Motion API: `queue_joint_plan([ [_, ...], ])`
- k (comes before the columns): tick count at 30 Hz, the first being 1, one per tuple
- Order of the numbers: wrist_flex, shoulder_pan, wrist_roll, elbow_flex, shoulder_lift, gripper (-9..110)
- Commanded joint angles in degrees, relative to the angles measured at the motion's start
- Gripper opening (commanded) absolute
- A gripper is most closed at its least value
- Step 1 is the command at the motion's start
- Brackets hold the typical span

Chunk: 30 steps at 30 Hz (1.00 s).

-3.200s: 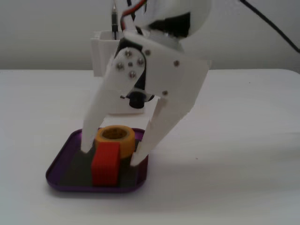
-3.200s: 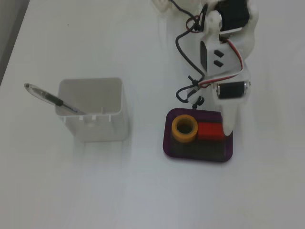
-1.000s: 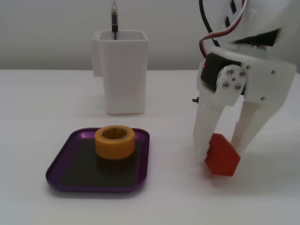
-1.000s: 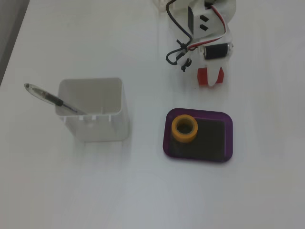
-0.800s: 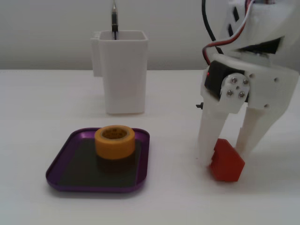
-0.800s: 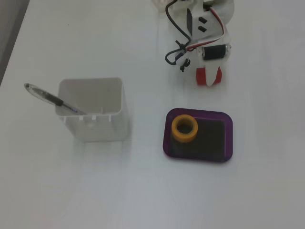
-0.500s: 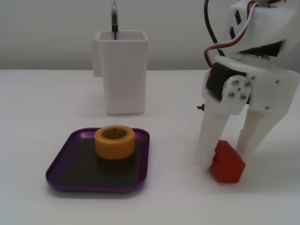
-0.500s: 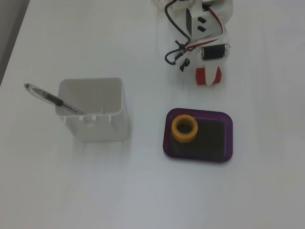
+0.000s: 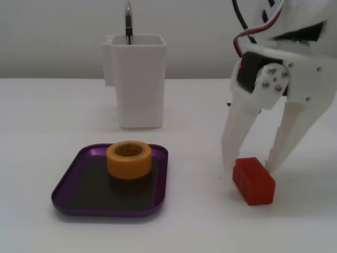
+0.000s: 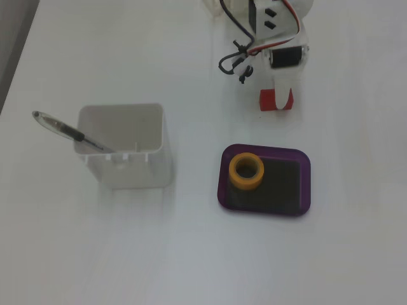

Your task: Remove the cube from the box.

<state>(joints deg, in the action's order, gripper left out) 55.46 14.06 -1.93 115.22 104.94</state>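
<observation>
The red cube (image 9: 254,181) lies flat on the white table, to the right of the purple box (image 9: 68,182) in the low fixed view. From above, the cube (image 10: 275,100) sits beyond the box (image 10: 305,184), apart from it. My gripper (image 9: 250,166) is open just above the cube. Its two white fingers are spread to either side of the cube's far end and do not squeeze it. In the top fixed view the gripper (image 10: 278,89) partly covers the cube. The box holds only a yellow-orange tape roll (image 9: 129,159) on its dark floor.
A tall white container (image 9: 139,79) with a pen (image 9: 128,18) in it stands behind the box. From above, this container (image 10: 127,149) is left of the box, and the tape roll (image 10: 247,171) fills the box's left half. The arm's cables (image 10: 238,60) hang near the cube.
The cube was tilted between the fingers half a second ago; now it rests flat on the table. The fingers have spread apart and lifted slightly.
</observation>
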Motion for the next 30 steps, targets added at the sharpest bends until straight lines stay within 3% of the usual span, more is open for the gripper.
queue_joint_plan([
  [1,4.57,0.44,-0.53,-4.83,8.70,16],
  [11,12.74,-0.26,-0.53,-5.98,37.00,16],
  [30,13.10,-2.02,0.18,42.54,94.57,16],
])
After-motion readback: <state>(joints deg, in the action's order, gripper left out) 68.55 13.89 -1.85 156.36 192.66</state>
